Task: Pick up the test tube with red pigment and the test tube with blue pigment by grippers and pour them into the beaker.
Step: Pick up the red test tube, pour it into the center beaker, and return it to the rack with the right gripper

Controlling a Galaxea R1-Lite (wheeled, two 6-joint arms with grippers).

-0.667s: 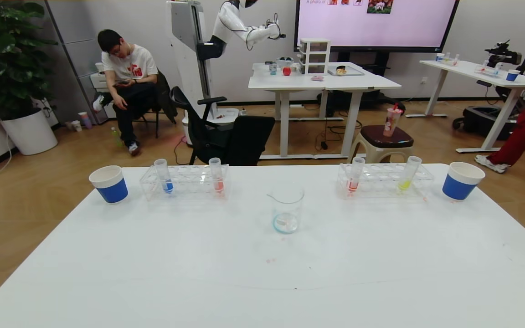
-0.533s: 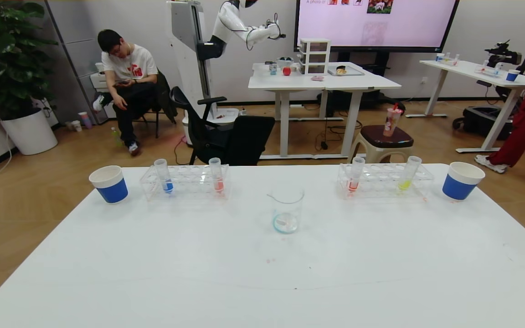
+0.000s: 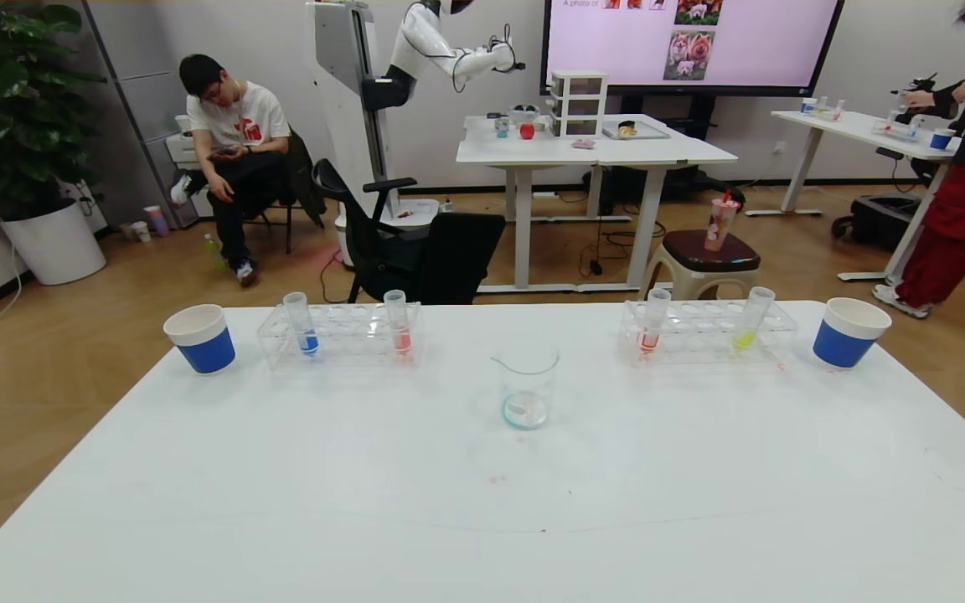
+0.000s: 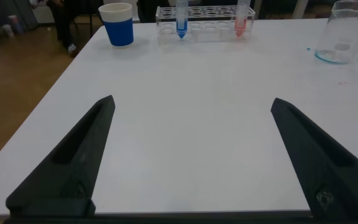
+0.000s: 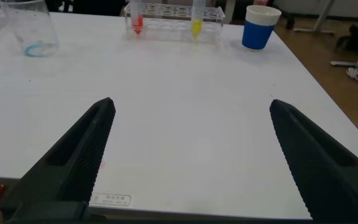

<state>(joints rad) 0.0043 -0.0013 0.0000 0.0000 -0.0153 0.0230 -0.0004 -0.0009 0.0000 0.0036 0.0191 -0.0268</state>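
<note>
White surface (image 3: 482, 502), broad and matte: nothing on it has shifted over the last moment, so I log the task as not yet begun. The only changes lie in the room behind, where the walker in red trousers (image 3: 956, 218) has moved toward the far desk and the wall screen (image 3: 692, 42) shows an added picture; neither bears on my work.

Two clear racks stand along the far edge. Left rack (image 3: 340, 333): the test tube with blue pigment (image 3: 301, 322) upright near its left end, and a red tube (image 3: 399, 322) near its right end. Right rack (image 3: 707, 331): the test tube with red pigment (image 3: 652, 322) at its left end, a yellow tube (image 3: 752, 319) leaning toward its right end. I count two red candidates; I judge that each arm should take the tube on its own side.

Blue-and-white paper cups, one at each far corner: left cup (image 3: 200, 337), right cup (image 3: 848, 332).

The beaker (image 3: 526, 381) sits between the racks, nearer to me, upright, with only a faint residue at its base.

Left claw (image 4: 191, 155): spread wide, holding nothing, low over the near left of the surface, well apart from the blue tube. Right claw (image 5: 191, 155): likewise spread wide and bare, over the near right. Both tubes remain seated in their racks; the first reach is all ahead of me.
</note>
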